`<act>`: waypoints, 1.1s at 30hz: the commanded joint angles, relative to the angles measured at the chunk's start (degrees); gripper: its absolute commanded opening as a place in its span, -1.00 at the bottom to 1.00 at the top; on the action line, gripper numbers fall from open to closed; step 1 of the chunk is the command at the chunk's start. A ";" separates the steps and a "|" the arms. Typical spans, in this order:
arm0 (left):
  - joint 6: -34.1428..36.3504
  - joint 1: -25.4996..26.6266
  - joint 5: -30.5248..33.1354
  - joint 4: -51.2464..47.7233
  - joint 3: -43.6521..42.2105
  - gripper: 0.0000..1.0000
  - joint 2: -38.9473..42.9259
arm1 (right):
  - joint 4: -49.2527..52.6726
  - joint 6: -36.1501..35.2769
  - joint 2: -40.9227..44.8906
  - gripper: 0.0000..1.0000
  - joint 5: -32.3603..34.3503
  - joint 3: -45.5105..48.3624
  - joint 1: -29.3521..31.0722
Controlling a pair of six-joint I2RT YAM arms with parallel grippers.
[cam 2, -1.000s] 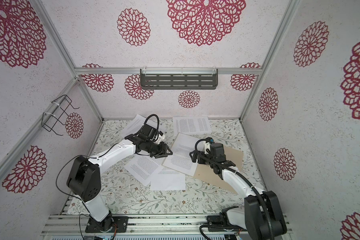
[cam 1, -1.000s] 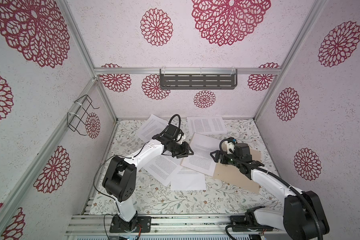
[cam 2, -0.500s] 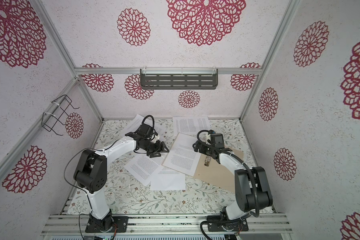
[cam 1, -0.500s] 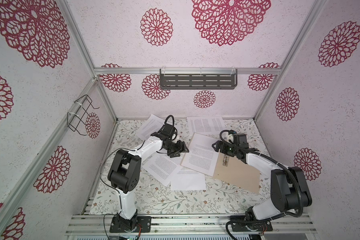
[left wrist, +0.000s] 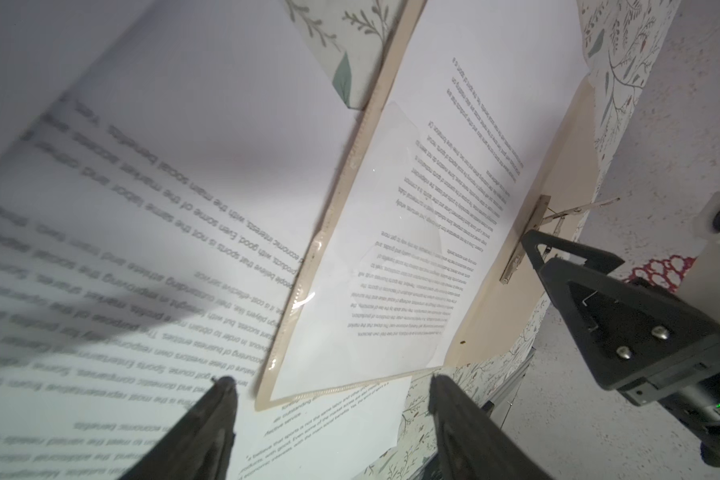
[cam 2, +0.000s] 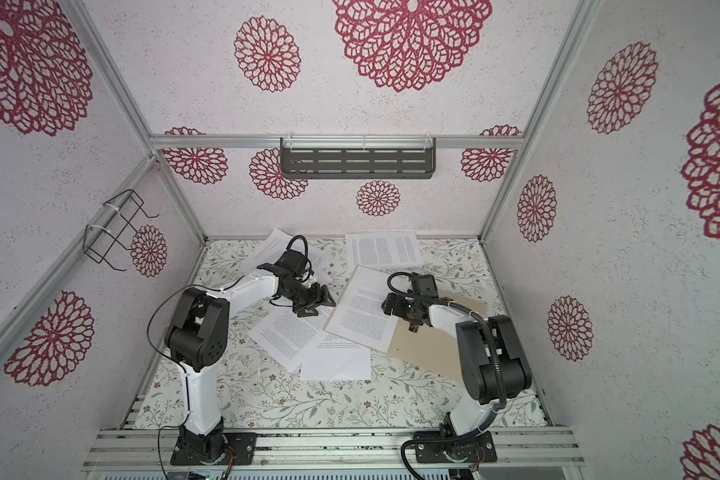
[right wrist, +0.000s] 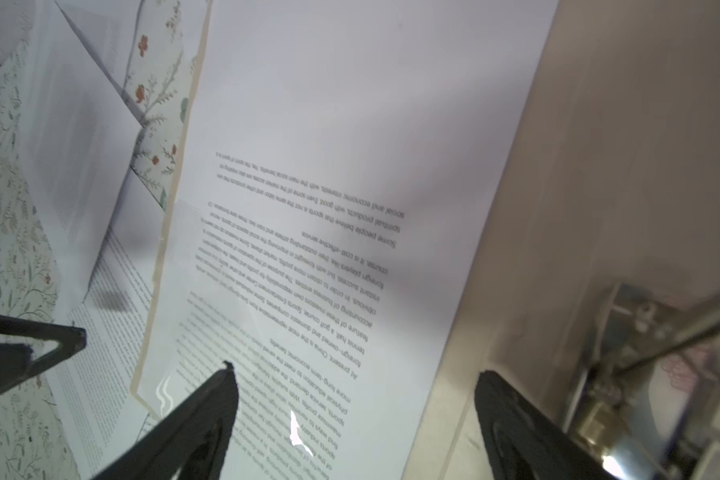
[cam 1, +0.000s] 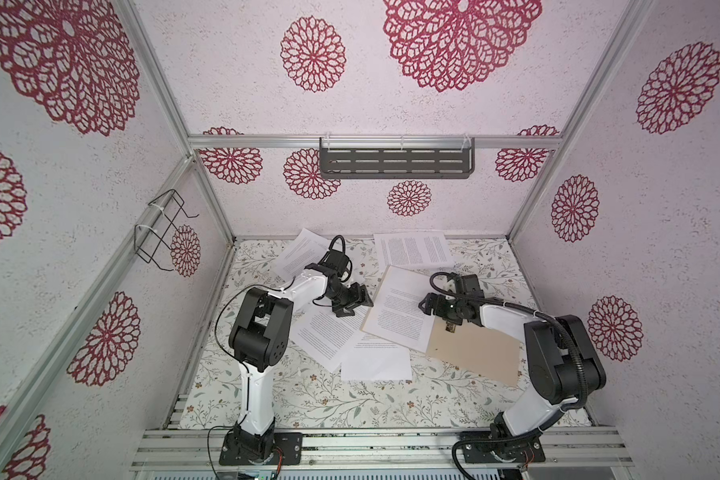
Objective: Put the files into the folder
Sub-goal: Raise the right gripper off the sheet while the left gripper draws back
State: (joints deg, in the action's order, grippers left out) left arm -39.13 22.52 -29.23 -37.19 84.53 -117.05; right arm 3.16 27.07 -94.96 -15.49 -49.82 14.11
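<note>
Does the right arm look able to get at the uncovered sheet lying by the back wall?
Probably yes. That sheet lies flat with nothing on it, just beyond the right gripper, whose jaws stand open and empty. Nothing stands between them. Pinching so flat a sheet may be awkward.

Tan folder [cam 1: 474, 353], white black-printed files [cam 1: 404, 307], green-floral table [cam 1: 329, 403]

Tabletop [cam 1: 308, 399]: floral cover; I see it in both top views.
Folder [cam 1: 474, 353]: open, flat, right of centre.
Back: back-left sheet [cam 1: 298, 251], back-centre sheet [cam 1: 412, 249], apart.
Middle: centre sheet [cam 1: 329, 336] and front sheet [cam 1: 374, 363], overlapping.
</note>
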 commanded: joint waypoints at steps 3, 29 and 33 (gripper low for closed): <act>1.18 -3.19 1.80 -0.47 -2.55 0.57 3.87 | 3.36 -0.49 3.78 0.85 3.55 2.21 1.08; 6.93 -22.56 1.94 -4.43 -18.80 0.95 20.03 | 4.49 -2.97 16.30 0.98 3.55 5.09 -4.42; 2.02 -22.93 -1.53 0.13 -16.82 0.95 16.81 | 0.26 0.09 18.49 0.98 1.71 6.20 -4.19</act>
State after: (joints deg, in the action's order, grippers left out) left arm -34.89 -0.54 -28.03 -40.49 66.00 -98.26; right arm 7.29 24.62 -78.83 -11.40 -43.86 9.93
